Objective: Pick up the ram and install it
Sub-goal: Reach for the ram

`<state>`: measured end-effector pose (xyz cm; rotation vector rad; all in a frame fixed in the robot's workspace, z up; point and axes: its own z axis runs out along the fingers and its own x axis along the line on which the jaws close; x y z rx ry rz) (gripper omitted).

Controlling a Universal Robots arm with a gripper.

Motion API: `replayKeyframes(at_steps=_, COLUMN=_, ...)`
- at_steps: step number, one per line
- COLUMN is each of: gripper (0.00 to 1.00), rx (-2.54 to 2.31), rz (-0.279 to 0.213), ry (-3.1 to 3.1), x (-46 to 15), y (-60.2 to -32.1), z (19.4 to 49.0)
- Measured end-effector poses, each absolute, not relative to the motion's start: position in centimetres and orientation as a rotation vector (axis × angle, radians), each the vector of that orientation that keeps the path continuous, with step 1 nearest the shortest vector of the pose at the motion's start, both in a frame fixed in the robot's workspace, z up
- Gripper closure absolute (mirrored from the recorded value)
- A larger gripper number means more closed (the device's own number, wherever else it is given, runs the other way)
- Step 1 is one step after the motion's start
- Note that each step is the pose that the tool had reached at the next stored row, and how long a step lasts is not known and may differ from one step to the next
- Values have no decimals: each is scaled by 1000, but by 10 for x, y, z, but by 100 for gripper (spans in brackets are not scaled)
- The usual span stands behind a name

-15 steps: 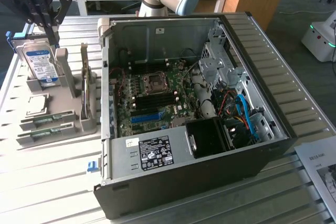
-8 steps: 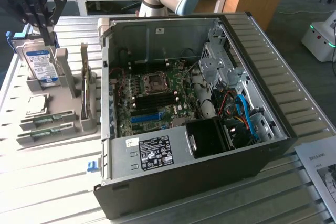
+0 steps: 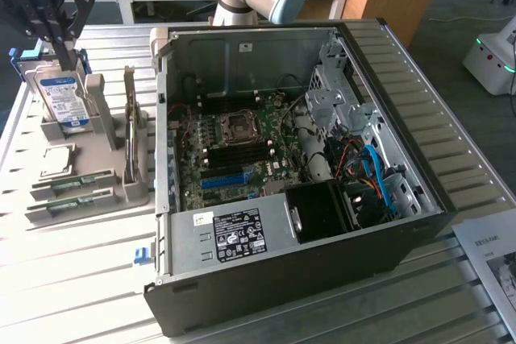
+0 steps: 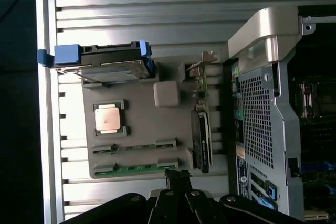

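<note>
Exterior and wrist views of a memory-installation cell. The gripper (image 3: 68, 38) (image 4: 178, 173) hangs above the grey holder (image 3: 105, 118) (image 4: 142, 119) with its fingers closed together, gripping nothing. The ram (image 3: 68, 206) (image 4: 134, 169) lies on edge in the holder's outermost slot, well below the gripper and untouched; a second green stick (image 3: 76, 184) (image 4: 134, 147) sits in the slot just beside it. The same holder carries a processor chip (image 3: 52, 159) (image 4: 108, 118), a blue-labelled hard drive (image 3: 64, 98) (image 4: 113, 69) and an upright expansion card (image 3: 129, 130) (image 4: 201, 124). To the exterior view's right, the open computer case (image 3: 282, 279) (image 4: 262, 103) lies on its side on the slatted metal table (image 3: 64, 288) (image 4: 147, 3), exposing the motherboard (image 3: 242, 147)
</note>
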<state>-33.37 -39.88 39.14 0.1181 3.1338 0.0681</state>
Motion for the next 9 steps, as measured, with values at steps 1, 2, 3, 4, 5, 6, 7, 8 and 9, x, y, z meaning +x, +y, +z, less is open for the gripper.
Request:
replayKeyframes(at_steps=1, gripper=90, rx=118, rz=68, ry=3134, x=-335, y=-399, z=391)
replayKeyframes(at_steps=2, gripper=90, rx=118, rz=68, ry=3134, x=-336, y=-399, z=391)
replayKeyframes(at_steps=3, gripper=90, rx=118, rz=68, ry=3134, x=-337, y=-399, z=391)
replayKeyframes(at_steps=4, gripper=90, rx=118, rz=68, ry=3135, x=-339, y=-399, z=391)
replayKeyframes(at_steps=5, gripper=90, rx=118, rz=68, ry=3136, x=-340, y=-399, z=391)
replayKeyframes(at_steps=6, gripper=90, rx=118, rz=68, ry=3136, x=-342, y=-399, z=391)
replayKeyframes(at_steps=7, gripper=90, rx=118, rz=68, ry=3137, x=-343, y=-399, z=391)
replayKeyframes(at_steps=8, gripper=90, rx=118, rz=68, ry=3138, x=-345, y=-399, z=391)
replayKeyframes(at_steps=9, gripper=90, rx=118, rz=68, ry=3138, x=-346, y=-399, z=391)
